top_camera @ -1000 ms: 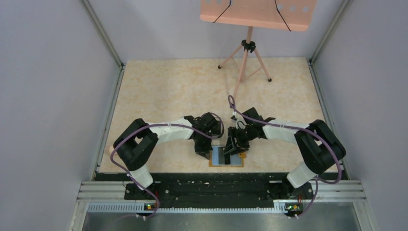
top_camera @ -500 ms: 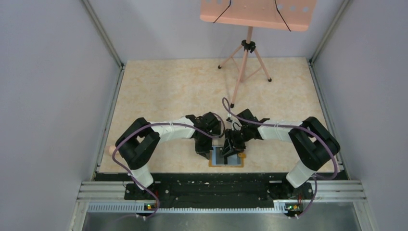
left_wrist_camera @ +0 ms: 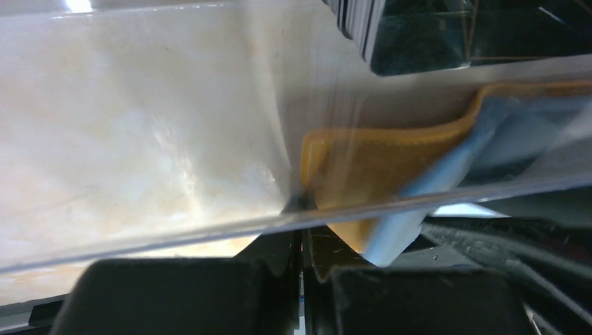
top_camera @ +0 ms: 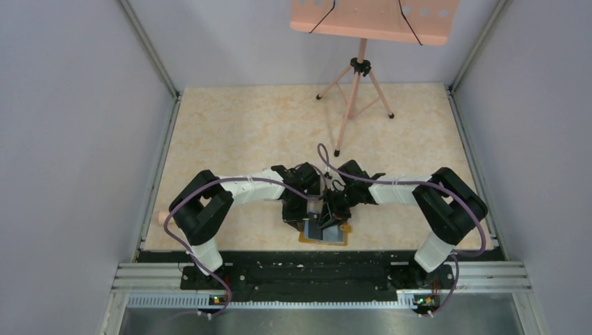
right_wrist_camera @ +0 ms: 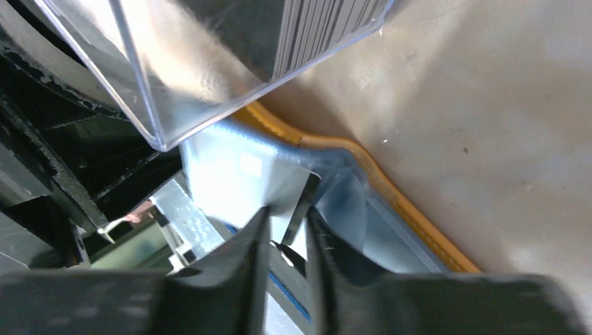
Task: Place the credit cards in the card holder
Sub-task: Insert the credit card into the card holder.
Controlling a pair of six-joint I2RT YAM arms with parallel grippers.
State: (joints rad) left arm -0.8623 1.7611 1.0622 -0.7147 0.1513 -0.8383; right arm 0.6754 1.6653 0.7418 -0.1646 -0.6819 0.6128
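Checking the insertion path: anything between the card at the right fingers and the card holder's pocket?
Nothing visible. The card sits between the right fingers with its tip at the card holder's blue-grey pocket. The clear box stands on the table to the side, not in the gap.

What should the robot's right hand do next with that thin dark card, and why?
Probably slide the thin dark card gently down into the blue-grey pocket of the orange folding wallet. The card stands edge-on between the fingers of the right hand, its end right at the pocket, not yet tucked in.
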